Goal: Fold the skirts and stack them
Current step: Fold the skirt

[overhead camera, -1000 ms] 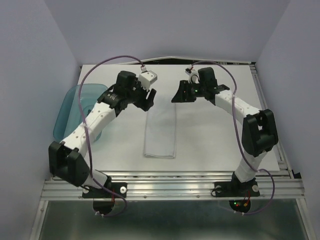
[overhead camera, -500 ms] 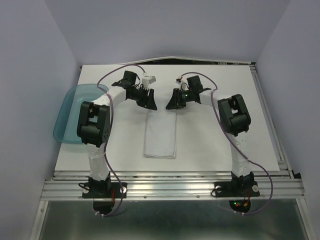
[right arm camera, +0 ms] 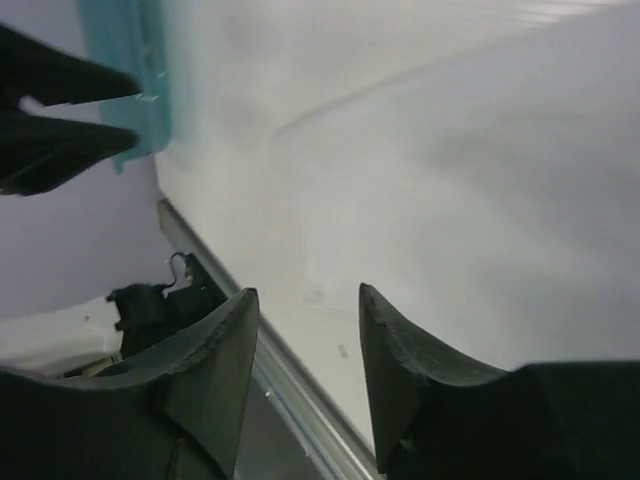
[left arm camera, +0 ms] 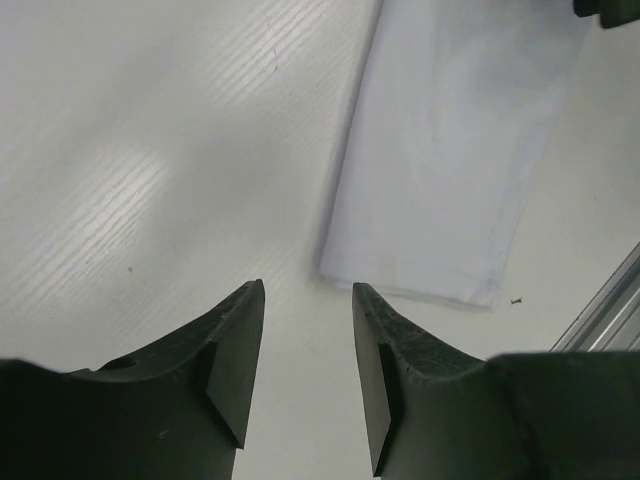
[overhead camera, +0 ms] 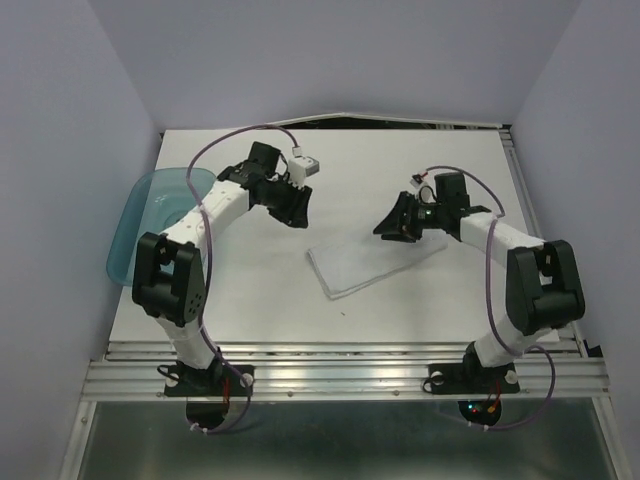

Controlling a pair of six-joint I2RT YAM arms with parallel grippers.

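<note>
On a matte white table (overhead camera: 250, 290) boxed in by plain pale lavender walls (overhead camera: 60, 120), a single skirt (overhead camera: 375, 265): pale, nearly table-coloured cloth, folded into a long narrow rectangle, lying flat on a slant. Placed between the two grippers, nearer the right one.

Well above the skirt's far long edge, the right gripper (overhead camera: 386, 230), fingers parted to a medium gap with nothing between them. Neither fingertip touches the cloth.

Off the skirt's far left end and apart from it, the left gripper (overhead camera: 298, 214), likewise parted to a medium gap and empty.

In the left wrist view, bare, faintly striped table beneath the left gripper (left arm camera: 306, 290). Ahead and to the right of its fingers, the skirt (left arm camera: 450, 150), one short end nearest them. Just past that end's corner, a tiny dark speck (left arm camera: 516, 299).

To the left of the left gripper, a translucent teal tray (overhead camera: 135, 225) at the table's left edge. Under both arm bases, a slotted aluminium rail (overhead camera: 340, 375) along the near edge.

Right wrist view blurred: white surface past the right gripper (right arm camera: 307, 295), a strip of teal tray (right arm camera: 120, 70), and the left gripper's dark fingers (right arm camera: 40, 155) at far left.
</note>
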